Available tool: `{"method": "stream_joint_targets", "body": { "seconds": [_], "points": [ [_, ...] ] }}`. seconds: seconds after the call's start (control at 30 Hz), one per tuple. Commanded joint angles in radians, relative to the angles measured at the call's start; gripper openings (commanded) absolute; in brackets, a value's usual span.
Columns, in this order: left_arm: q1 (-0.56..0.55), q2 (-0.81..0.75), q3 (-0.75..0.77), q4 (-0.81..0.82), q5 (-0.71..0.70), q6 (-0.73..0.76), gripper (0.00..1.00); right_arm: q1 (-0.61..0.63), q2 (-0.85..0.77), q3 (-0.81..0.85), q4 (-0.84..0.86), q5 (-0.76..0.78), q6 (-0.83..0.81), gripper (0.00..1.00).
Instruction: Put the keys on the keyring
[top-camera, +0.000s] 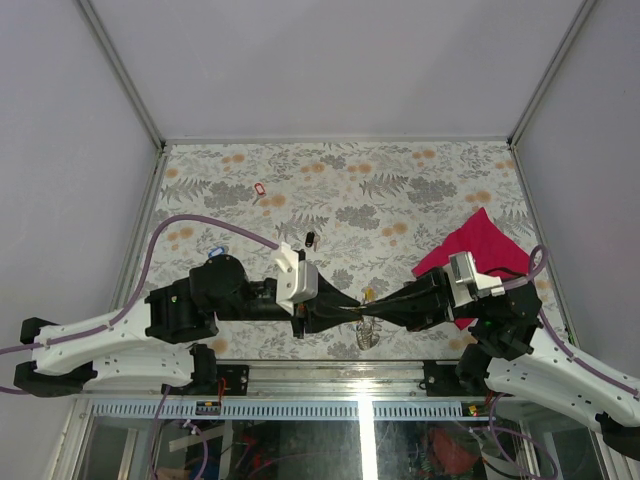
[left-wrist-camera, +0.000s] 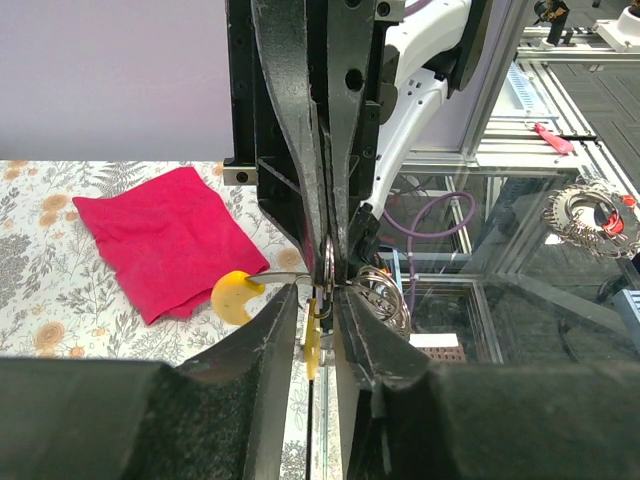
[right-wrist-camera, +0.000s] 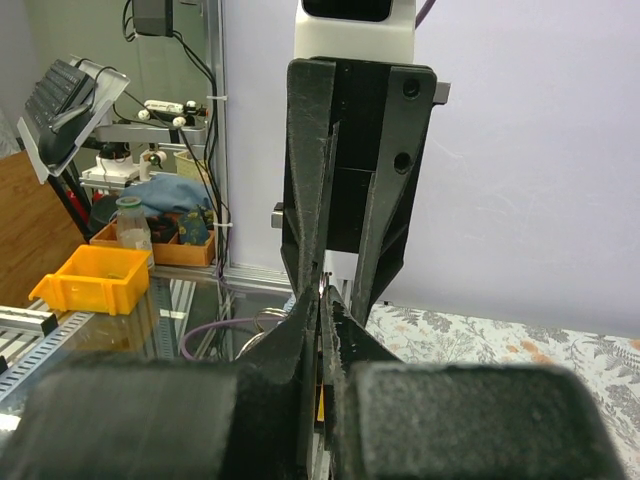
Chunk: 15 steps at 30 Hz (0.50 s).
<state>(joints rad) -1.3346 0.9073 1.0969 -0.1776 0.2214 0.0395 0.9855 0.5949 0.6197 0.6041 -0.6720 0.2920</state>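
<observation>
Right pincer (right-wrist-camera: 322, 298) grips the keyring (left-wrist-camera: 327, 262); left pincer (left-wrist-camera: 316, 310) closes at it, still slightly open. The red key (top-camera: 260, 189) and black key (top-camera: 310, 238) lie apart, unthreaded.

The top view looks down from above the near edge over the whole bench (top-camera: 400, 180). Each wrist view sits close behind its own jaws, left facing right, right facing left; all share their meeting spot.
</observation>
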Motion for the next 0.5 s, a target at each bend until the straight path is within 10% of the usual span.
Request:
{"method": "stream_joint_targets", "body": {
  "seconds": [0.0,0.47],
  "points": [
    [-0.003,0.003,0.011,0.038,0.015,0.004,0.2,-0.001,-0.012,0.048,0.064,0.008,-0.002,0.0],
    [-0.003,0.007,0.067,-0.042,0.016,0.007,0.0,0.0,-0.053,0.059,-0.139,0.047,-0.12,0.07]
  ]
}}
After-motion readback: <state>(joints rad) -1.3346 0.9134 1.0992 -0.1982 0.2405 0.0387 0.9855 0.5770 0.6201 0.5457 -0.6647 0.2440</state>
